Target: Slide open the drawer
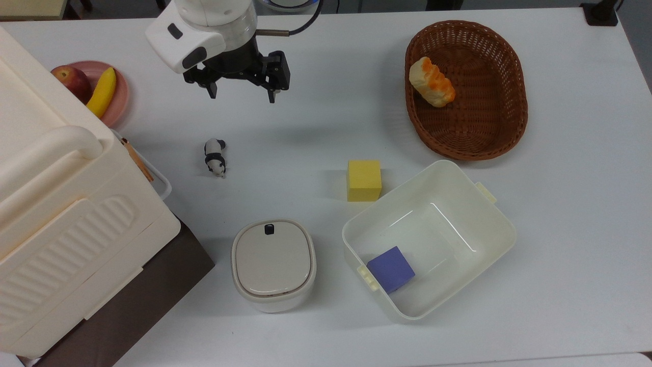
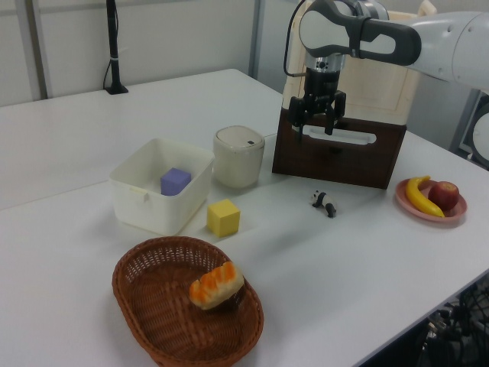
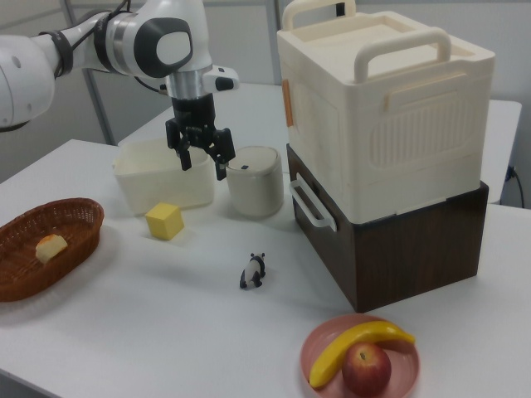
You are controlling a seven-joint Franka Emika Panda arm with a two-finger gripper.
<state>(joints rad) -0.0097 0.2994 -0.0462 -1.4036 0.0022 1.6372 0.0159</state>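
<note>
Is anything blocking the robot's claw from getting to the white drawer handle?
Nothing visible does. The gripper hangs open above bare table, apart from the drawer handle. The panda toy stands lower, in front of the drawer.

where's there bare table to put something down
Bare table runs along the top view's right, past the basket and tub. Another patch lies between panda and basket. It's crowded around the yellow block, lidded pot and drawer.

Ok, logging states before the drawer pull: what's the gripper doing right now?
Gripper: jaws open, holding nothing, in the air, clear of the drawer handle.
</note>
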